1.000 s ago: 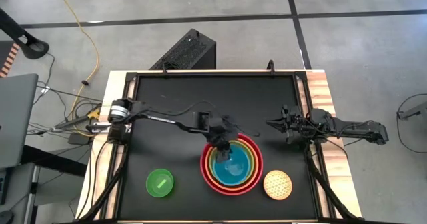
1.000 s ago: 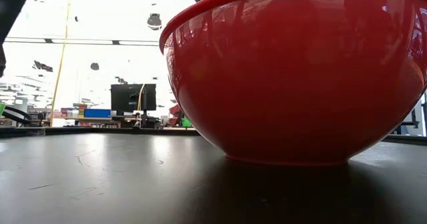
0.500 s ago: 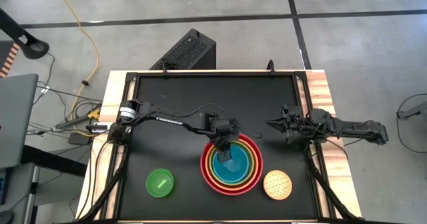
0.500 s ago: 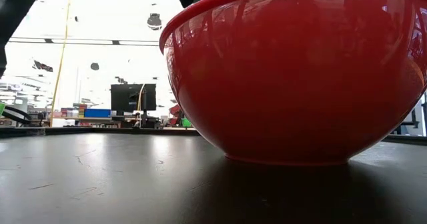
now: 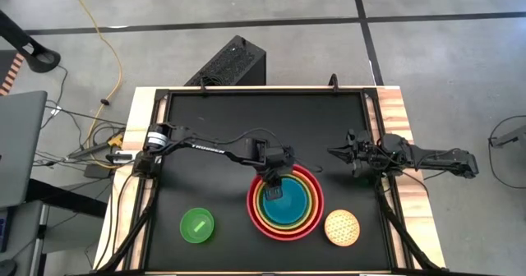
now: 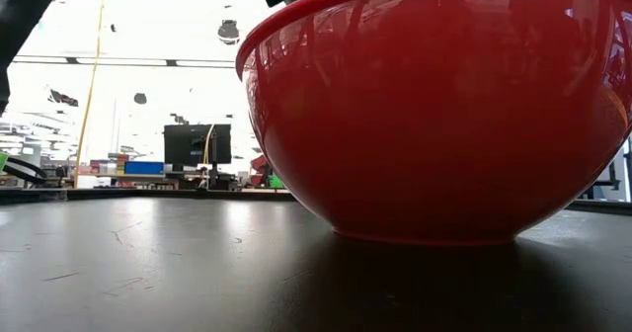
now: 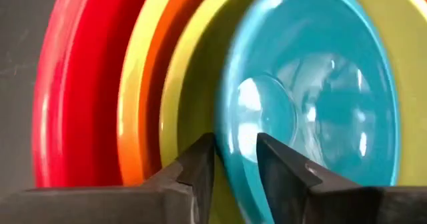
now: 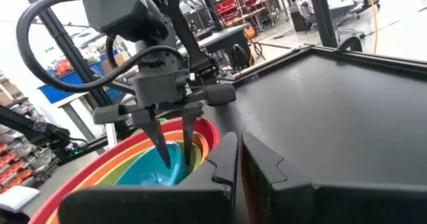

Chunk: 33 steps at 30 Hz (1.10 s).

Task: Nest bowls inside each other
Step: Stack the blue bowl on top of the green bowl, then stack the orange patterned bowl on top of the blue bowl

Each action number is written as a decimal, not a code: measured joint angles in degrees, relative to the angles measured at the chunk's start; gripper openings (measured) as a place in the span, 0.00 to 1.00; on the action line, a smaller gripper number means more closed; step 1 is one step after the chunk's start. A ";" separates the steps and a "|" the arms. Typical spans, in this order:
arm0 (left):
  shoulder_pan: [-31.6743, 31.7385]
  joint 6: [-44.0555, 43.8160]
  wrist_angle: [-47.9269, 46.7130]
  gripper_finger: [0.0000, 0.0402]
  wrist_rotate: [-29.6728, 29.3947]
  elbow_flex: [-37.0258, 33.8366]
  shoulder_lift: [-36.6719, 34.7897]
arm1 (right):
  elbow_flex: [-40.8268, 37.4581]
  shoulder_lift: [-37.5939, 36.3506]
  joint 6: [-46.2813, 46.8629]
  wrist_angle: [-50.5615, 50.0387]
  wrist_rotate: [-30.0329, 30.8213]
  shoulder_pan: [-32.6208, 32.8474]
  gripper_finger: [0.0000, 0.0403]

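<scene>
The red bowl (image 5: 250, 204) stands on the black table with the orange bowl (image 7: 143, 104), the olive-green bowl (image 7: 193, 97) and the blue bowl (image 5: 292, 206) nested in it. My left gripper (image 7: 235, 149) is open and points steeply down over the stack's far left side. Its fingers straddle the blue bowl's rim (image 7: 229, 127), one inside and one outside, without touching it. The small green bowl (image 5: 197, 225) and the tan dotted bowl (image 5: 342, 227) rest on the table on either side. My right gripper (image 8: 237, 159) is shut and holds nothing at the right edge.
The table (image 5: 214, 128) has a raised black frame, with wooden strips along its left and right sides. There is free room across its far half and between the small green bowl and the stack. In the low view the red bowl (image 6: 434, 115) fills most of the picture.
My left gripper has tipped further down and sunk a little over the stack's far left side. Its fingers have parted and let go of the blue bowl. That bowl now sits tilted in the olive-green one.
</scene>
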 joint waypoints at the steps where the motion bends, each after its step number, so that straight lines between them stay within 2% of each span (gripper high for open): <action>1: 0.00 0.28 -1.58 0.26 -0.01 0.83 0.00 | 0.00 -0.02 0.01 0.01 0.00 0.00 0.09; 6: 0.00 2.22 -8.68 0.29 -0.05 6.17 0.00 | 0.00 -0.02 0.02 0.00 0.00 0.00 0.09; 14: -0.06 5.35 -24.89 0.29 -0.96 19.56 -0.07 | 0.00 -0.02 0.01 0.00 0.00 0.00 0.09; 20: -2.02 5.61 -47.19 0.29 -6.65 26.83 -0.21 | 0.00 -0.02 0.01 0.00 -0.01 0.00 0.09; 23: -5.86 4.51 -55.50 0.29 -12.04 26.09 -1.14 | 0.00 0.00 0.00 0.00 0.00 0.00 0.09; 28: -14.79 4.24 -53.77 0.29 -10.43 18.03 -8.45 | 0.00 -0.02 0.02 0.09 0.00 0.00 0.09; 33: -21.76 -2.94 -52.64 0.29 -19.02 7.11 -16.85 | -0.02 0.00 0.00 0.35 0.02 0.00 0.09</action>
